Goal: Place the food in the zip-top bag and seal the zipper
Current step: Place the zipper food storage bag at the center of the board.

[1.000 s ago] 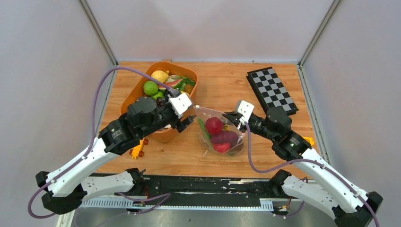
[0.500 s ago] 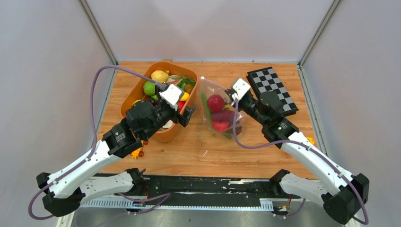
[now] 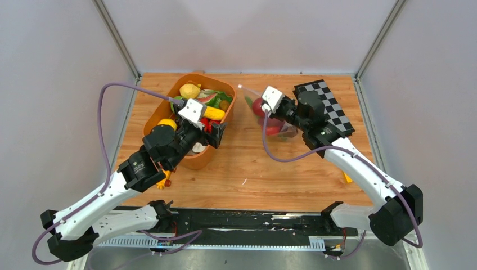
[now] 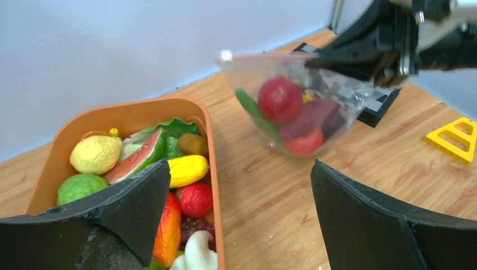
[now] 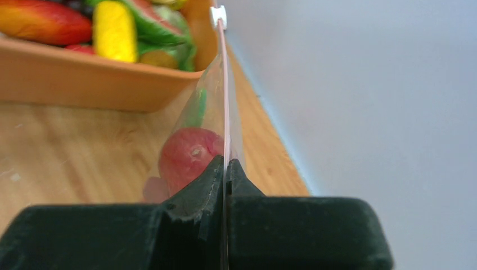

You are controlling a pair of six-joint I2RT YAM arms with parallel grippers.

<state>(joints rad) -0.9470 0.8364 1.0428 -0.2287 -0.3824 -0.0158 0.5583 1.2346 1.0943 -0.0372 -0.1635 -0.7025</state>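
The clear zip-top bag [image 3: 269, 119] hangs lifted near the table's back middle, holding a red fruit [image 4: 279, 99], a purple piece [image 4: 308, 117] and a green cucumber [image 4: 254, 111]. My right gripper [image 3: 271, 110] is shut on the bag's zipper [image 5: 225, 84], whose pinkish strip runs away from the jaws to a white slider [image 5: 217, 15]. The bag also shows in the left wrist view [image 4: 292, 107]. My left gripper [image 3: 216, 135] is open and empty, over the right rim of the orange tub [image 3: 159, 111]. More toy food [image 4: 185, 170] lies in the tub.
A checkerboard [image 3: 326, 107] lies at the back right under the right arm. A yellow toy car [image 3: 164, 179] sits by the tub's near side. A yellow triangle piece [image 4: 454, 138] lies on the wood at right. Walls close the back and sides.
My right gripper carried the bag toward the back of the table, sliding along the zipper. My left gripper pulled back left, over the tub's rim.
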